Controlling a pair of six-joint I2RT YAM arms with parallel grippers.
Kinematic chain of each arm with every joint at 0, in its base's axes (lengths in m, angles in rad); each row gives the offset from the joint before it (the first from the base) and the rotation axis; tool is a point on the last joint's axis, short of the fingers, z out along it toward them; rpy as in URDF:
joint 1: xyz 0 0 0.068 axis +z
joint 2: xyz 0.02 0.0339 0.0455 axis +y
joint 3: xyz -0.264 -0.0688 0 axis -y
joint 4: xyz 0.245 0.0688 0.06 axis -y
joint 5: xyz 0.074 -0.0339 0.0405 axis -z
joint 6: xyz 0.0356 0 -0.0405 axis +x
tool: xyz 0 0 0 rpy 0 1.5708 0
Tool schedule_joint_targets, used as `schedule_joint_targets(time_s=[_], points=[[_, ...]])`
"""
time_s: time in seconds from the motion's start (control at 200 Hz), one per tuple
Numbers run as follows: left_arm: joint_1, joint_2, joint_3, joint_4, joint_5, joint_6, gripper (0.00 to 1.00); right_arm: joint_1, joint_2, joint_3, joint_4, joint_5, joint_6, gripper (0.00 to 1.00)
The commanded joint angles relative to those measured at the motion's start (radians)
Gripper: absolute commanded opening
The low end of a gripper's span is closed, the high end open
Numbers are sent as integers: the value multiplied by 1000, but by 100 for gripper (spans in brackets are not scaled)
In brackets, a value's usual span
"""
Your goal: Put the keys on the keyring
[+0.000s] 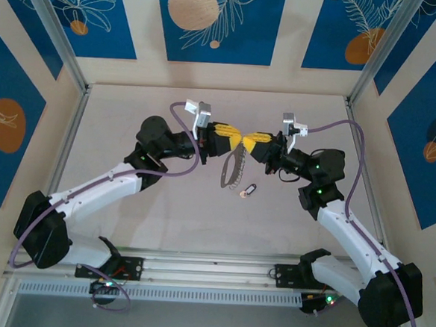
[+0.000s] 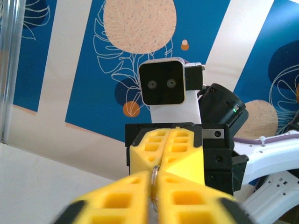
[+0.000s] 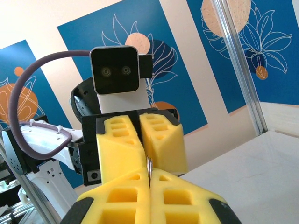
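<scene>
Both grippers, the left gripper (image 1: pixel 235 140) and the right gripper (image 1: pixel 251 141), meet tip to tip over the middle of the table (image 1: pixel 132 112). Each one is closed on the top of the one keyring (image 1: pixel 232 168), whose thin metal edge shows between the yellow fingers (image 2: pixel 187 198) in the wrist views. The grey loop hangs below them. One key (image 1: pixel 247 189) lies on the table just beside the lower end of the loop, apart from both grippers.

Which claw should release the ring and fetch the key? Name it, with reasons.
Right, probably. The left claw and right claw are both shut on the keyring. The key lies on the right arm's side of the ring, so the right claw looks nearer to it.
</scene>
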Motion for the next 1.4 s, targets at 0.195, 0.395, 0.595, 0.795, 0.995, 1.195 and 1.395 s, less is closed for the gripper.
schedule_joint_targets(time_s=[0.195, 0.395, 0.595, 0.795, 0.995, 1.195, 1.395], points=[[1, 14, 18, 105, 67, -33, 0, 0, -11, -2, 7, 25, 2, 4], [3, -26, 61, -132, 56, 129, 0, -49, -87, -5, -123, 7, -50, 50], [5, -42, 189, -516, 72, 394, 0, -89, -154, 22, -327, -59, -169, 50], [6, -6, 337, -829, 135, 579, 0, -91, -138, 75, -443, -127, -259, 49], [5, 22, 397, -934, 175, 627, 0, -88, -102, 91, -427, -159, -261, 46], [6, 32, 406, -936, 182, 625, 0, -70, -70, 94, -386, -167, -246, 43], [6, 36, 406, -929, 182, 623, 0, -39, -53, 97, -379, -161, -251, 39]])
